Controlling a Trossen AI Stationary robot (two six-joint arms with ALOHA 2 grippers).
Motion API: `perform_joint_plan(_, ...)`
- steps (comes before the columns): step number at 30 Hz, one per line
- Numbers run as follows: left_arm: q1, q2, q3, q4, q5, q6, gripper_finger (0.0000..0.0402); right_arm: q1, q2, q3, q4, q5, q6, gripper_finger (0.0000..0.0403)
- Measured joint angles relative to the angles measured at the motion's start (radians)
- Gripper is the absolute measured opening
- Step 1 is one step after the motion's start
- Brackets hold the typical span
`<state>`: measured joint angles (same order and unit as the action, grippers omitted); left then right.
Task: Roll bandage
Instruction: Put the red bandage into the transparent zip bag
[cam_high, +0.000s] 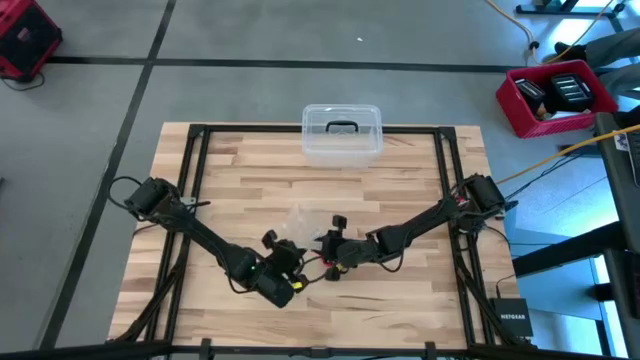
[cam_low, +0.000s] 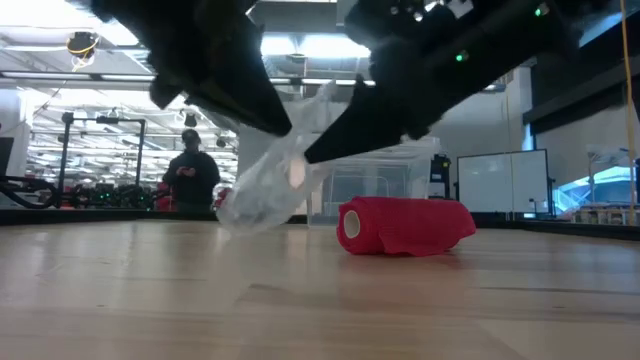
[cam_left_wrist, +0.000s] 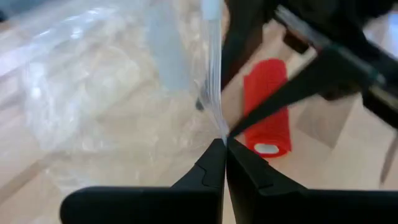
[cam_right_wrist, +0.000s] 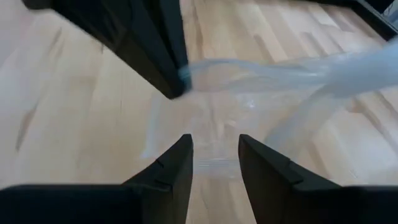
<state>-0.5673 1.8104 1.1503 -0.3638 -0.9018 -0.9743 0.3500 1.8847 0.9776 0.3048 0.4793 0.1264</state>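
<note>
The bandage (cam_low: 400, 226) is a bright red roll lying on its side on the wooden table; it also shows in the left wrist view (cam_left_wrist: 266, 106). My left gripper (cam_left_wrist: 225, 144) is shut on a crinkled clear plastic wrapper (cam_low: 268, 188) just left of the roll. My right gripper (cam_right_wrist: 214, 152) is open and empty beside it, its fingers pointing at the wrapper (cam_right_wrist: 273, 74) without touching it. Both grippers meet near the table's middle front (cam_high: 312, 256). My left gripper pinches a thin edge of the clear wrapper (cam_left_wrist: 217, 121) between its two fingertips. The wrapper is lifted and hangs from the fingers, bunched and slack, its lower end close to the table (cam_low: 240, 215). One layer or several, I cannot tell.
A clear plastic box with a dark handle (cam_high: 342, 132) stands at the table's far edge, behind the roll in the low view (cam_low: 385, 180). A person (cam_low: 190, 172) stands in the room beyond the table. Bare wood lies in front of the roll (cam_low: 320, 300).
</note>
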Motion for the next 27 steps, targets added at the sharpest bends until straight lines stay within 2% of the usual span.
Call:
perform_joint_plan(8,-0.067,0.006,0.0,-0.011,-0.177,-0.058,0.0001,-0.019,0.115,0.0,0.152,-0.031,0.059,0.0133)
perform_joint_plan(16,-0.08,0.008,-0.001,-0.008,-0.357,0.064,0.0001,-0.024,0.145,0.004,0.181,-0.062,0.092,0.0133)
perform_joint_plan(20,-0.068,0.02,-0.001,-0.016,-0.364,0.121,0.0001,-0.024,0.147,0.003,0.17,-0.065,0.091,0.0133)
perform_joint_plan(27,-0.044,0.06,-0.001,-0.011,-0.214,0.091,0.0001,-0.024,0.149,0.0,0.156,-0.08,0.087,0.0133)
